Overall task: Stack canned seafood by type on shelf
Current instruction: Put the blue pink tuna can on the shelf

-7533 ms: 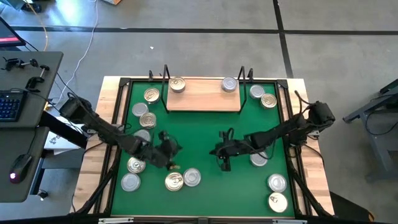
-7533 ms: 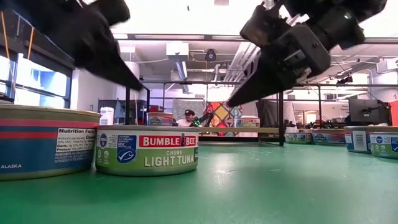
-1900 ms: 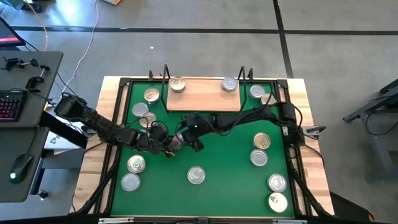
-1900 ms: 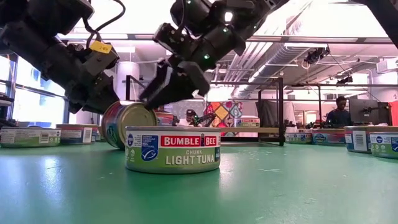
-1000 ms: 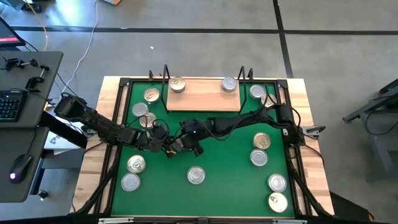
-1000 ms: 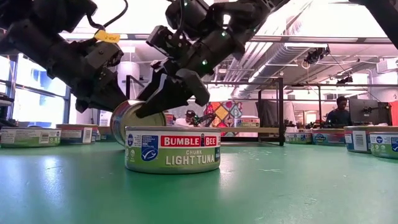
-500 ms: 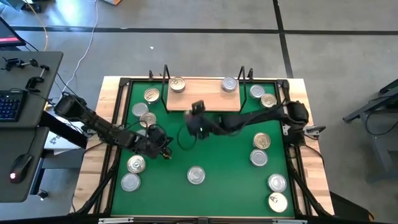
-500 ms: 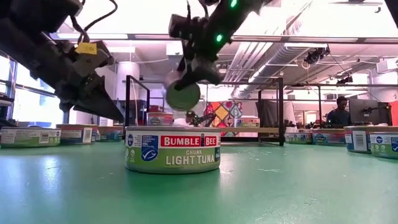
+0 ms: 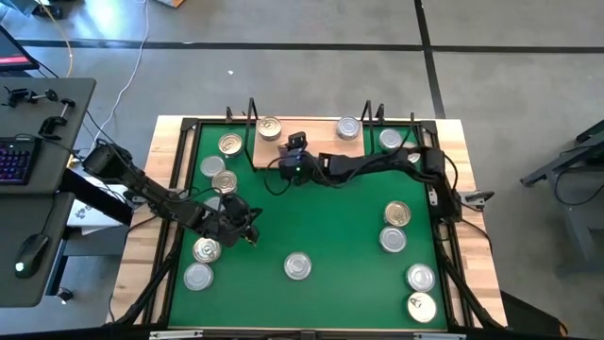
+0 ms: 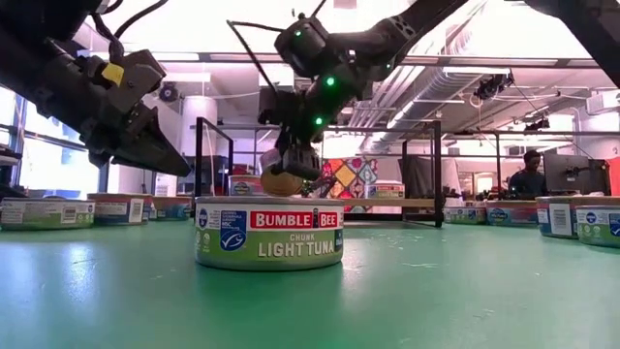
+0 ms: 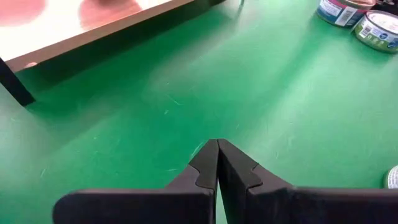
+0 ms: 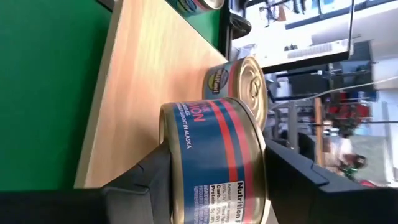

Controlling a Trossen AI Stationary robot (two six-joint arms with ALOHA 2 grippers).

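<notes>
Middle of the green mat (image 9: 340, 227) is open, wide passage toward the shelf (image 9: 316, 156). One tin (image 9: 298, 266) stands alone near the front centre. Left side crowded: tins (image 9: 223, 179) plus the left arm (image 9: 160, 200) lying across. Right side has scattered tins (image 9: 396, 214) with gaps between. Shelf ends blocked by black wire uprights (image 9: 252, 113); two tins (image 9: 269, 128) sit on the board, bare wood between them.

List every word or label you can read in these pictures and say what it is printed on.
"BUMBLE BEE", "CHUNK", "LIGHT TUNA": on the green-labelled tin nearest the low camera.
"Nutrition F", cut off by the picture's edge: on the blue-and-red tin held in the right gripper over the shelf.
Red lettering ending in "ION" on that same tin; the rest is hidden.
Labels on the other tins: too small or blurred to read.
</notes>
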